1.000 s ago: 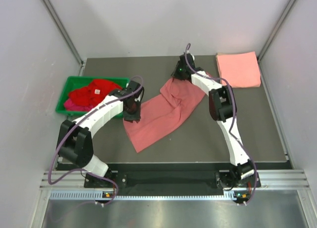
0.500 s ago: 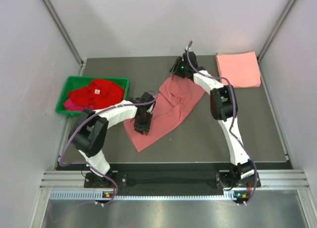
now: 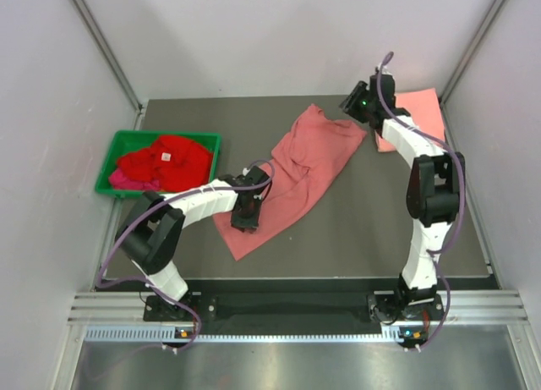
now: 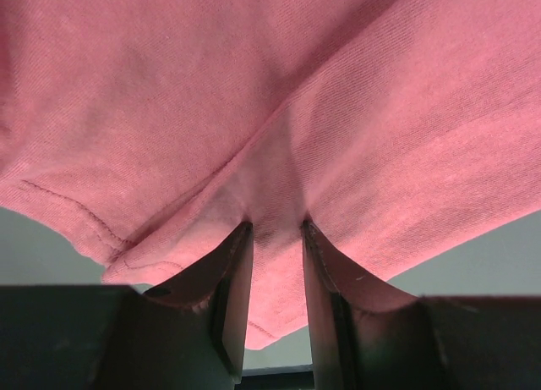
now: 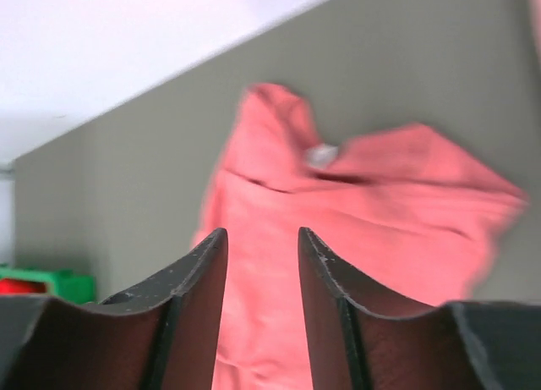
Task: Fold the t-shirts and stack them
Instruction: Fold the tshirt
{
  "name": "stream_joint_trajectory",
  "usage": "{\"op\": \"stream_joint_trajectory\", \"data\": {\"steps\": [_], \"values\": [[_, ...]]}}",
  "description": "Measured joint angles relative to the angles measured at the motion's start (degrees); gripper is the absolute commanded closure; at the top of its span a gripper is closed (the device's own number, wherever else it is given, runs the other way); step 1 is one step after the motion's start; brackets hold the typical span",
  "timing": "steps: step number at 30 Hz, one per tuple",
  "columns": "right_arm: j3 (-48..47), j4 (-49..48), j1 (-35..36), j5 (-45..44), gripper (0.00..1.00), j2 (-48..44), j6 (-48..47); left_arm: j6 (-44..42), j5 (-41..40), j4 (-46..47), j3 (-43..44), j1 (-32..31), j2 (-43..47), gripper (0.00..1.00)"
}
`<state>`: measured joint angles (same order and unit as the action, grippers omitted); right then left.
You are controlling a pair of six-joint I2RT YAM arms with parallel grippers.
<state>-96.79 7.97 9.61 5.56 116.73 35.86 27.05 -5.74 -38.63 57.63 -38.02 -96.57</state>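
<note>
Across the middle of the dark grey desk [image 3: 363, 229] lay a dusty rose-red cotton t-shirt [image 3: 297, 166], crumpled and unfolded. The left end effector [image 3: 244, 214] was down on its near-left part, fingers [image 4: 232, 271] part open at the cloth with nothing between them. The right end effector [image 3: 357, 102] hung over the far side, jaws apart and empty, beside the folded salmon-pink t-shirt [image 3: 423, 121] in the far right corner. A bright red t-shirt [image 3: 165, 160] sat heaped in the green plastic bin [image 3: 127, 137] at the left edge.
</note>
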Motion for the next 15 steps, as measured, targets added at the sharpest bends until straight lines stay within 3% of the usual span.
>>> {"op": "stream_joint_trajectory", "data": {"steps": [6,15], "values": [[9.22,1.18,-4.94,-1.38,0.64,-0.26,-0.35,1.42,-0.94,0.13,-0.42,-0.57,0.37,0.65],[10.54,1.14,-6.36,-3.37,0.64,2.1,-1.81,2.99,-2.14,-2.08,0.63,-1.84,0.55,0.65]]}}
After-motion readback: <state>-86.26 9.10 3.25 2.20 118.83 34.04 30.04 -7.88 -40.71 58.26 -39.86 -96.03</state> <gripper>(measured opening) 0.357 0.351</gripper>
